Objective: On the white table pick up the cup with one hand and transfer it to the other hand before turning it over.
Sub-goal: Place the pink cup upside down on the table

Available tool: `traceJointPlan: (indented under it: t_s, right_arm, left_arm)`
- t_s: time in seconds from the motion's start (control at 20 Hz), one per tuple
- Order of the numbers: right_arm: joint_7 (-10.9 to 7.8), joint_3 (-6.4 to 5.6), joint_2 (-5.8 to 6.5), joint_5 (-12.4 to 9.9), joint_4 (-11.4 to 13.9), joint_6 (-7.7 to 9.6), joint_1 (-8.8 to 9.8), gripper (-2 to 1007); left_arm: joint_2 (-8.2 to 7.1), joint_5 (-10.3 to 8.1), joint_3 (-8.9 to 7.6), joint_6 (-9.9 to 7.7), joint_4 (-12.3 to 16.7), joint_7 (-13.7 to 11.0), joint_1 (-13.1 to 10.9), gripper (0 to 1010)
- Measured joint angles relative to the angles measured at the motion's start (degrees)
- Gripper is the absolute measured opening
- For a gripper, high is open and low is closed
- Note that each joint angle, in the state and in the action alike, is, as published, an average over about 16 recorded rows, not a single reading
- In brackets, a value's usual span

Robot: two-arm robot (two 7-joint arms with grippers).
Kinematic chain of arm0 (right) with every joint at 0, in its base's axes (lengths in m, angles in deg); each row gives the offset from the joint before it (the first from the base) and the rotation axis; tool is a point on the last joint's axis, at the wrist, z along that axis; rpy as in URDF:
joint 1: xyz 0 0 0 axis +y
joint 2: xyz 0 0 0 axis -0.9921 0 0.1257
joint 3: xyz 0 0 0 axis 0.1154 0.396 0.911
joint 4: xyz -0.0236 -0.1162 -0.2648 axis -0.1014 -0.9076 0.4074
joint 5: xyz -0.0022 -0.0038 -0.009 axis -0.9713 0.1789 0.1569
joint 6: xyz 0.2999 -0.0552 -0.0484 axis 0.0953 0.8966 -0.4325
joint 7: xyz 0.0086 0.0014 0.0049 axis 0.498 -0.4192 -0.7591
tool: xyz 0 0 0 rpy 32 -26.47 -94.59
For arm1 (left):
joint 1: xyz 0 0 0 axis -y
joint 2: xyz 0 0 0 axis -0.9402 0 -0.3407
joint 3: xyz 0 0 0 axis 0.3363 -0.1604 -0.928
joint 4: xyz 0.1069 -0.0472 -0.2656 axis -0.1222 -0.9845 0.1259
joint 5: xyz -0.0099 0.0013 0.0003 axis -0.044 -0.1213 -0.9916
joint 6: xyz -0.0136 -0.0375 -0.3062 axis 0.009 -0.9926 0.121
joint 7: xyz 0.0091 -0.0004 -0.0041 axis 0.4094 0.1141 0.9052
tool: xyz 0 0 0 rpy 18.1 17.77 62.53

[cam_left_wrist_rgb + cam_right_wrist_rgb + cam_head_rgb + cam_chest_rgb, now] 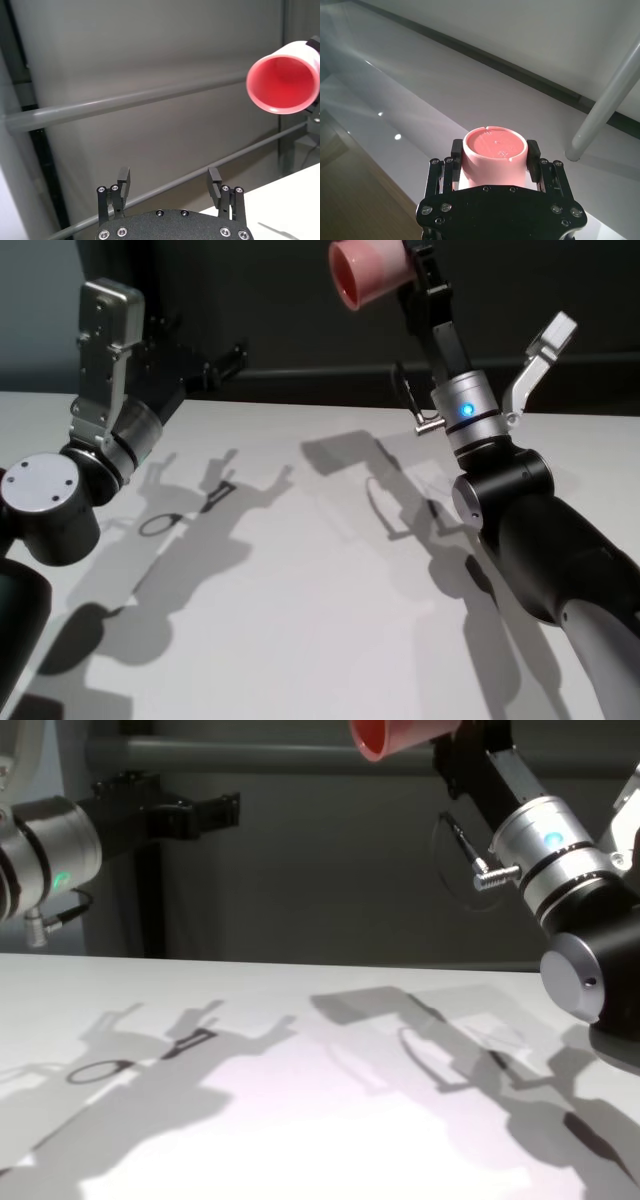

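Nearest the chest camera lies the white table (pixel 300 1120), its matte top carrying only the shadows of my two arms.

Right arm: raised high over the right half of the table, forearm angled up and inward. My right gripper (pixel 495 155) is clamped on the cup (pixel 368 272), one black finger on each side of the pink wall. In the right wrist view the cup's narrower base faces the camera, seated between the two fingers (pixel 534 159). In the head view the cup is held well above the table, tilted nearly on its side, with its open mouth turned toward my left side and slightly down. The chest view shows the rim of the cup (pixel 385 738) at the very top edge of the picture.

Left arm: raised on the left side, its wrist pointing inward toward the cup. My left gripper (pixel 170 187) stands spread wide, with nothing between its fingers (pixel 123 181). From the left wrist view the mouth of the cup (pixel 284 82) faces this gripper, its red interior visible, but the two are well apart and not touching.

Contact between cup and table: none.
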Motion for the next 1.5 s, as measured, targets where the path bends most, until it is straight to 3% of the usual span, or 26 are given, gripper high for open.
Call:
traceJointPlan:
  t_s: [0.4, 0.8, 1.15, 1.5]
  right_arm:
    - [0.00, 0.00, 0.00, 0.0, 0.0, 0.00, 0.00, 739]
    - [0.00, 0.00, 0.00, 0.0, 0.0, 0.00, 0.00, 739]
    - [0.00, 0.00, 0.00, 0.0, 0.0, 0.00, 0.00, 739]
    - [0.00, 0.00, 0.00, 0.0, 0.0, 0.00, 0.00, 739]
  left_arm:
    - [1.06, 2.02, -3.13, -0.34, 4.7, 6.7, -6.1, 1001]
    - [4.13, 3.47, -4.57, 2.39, 5.7, 10.9, -10.1, 1001]
    - [6.97, 4.54, -4.95, 4.57, 4.4, 12.7, -11.9, 1001]
    - [8.11, 5.77, -5.27, 4.42, 3.7, 13.2, -13.5, 1001]
